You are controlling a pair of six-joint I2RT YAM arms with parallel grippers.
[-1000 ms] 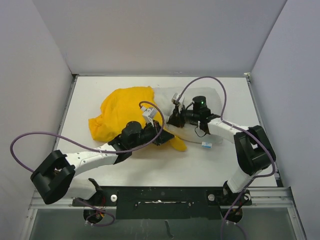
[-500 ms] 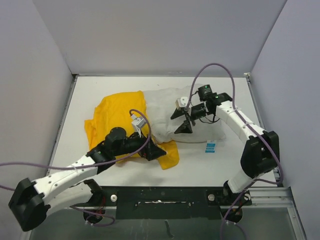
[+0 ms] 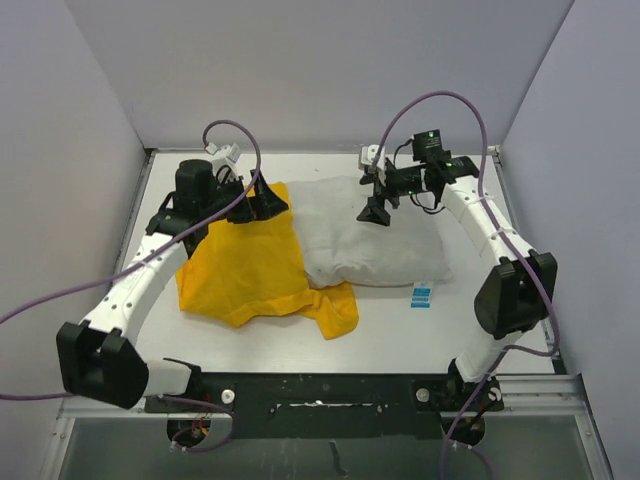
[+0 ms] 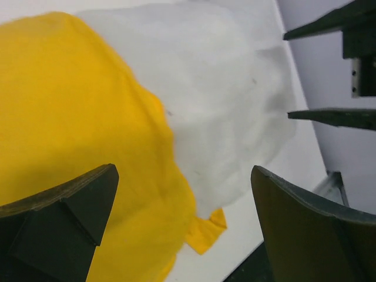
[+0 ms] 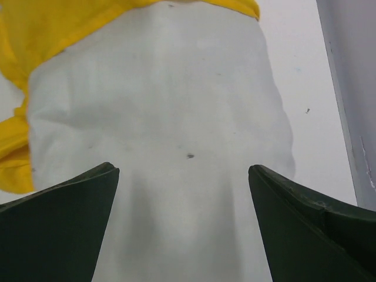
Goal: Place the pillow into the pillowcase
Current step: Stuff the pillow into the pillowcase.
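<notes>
Both opened, risen: left gripper (image 3: 262, 203), right gripper (image 3: 376, 195); pillow (image 3: 372, 245) exposed.

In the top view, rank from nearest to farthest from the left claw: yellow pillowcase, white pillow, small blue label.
1. Yellow fabric pillowcase, under the left claw.
2. Plump white pillow, to its right.
3. Small blue-and-white label, far right, beyond the pillow.

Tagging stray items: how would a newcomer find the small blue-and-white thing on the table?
On the white table, find the plump white fabric pillow. By its near right corner lies a small flat blue-and-white label, the only blue thing there.
</notes>
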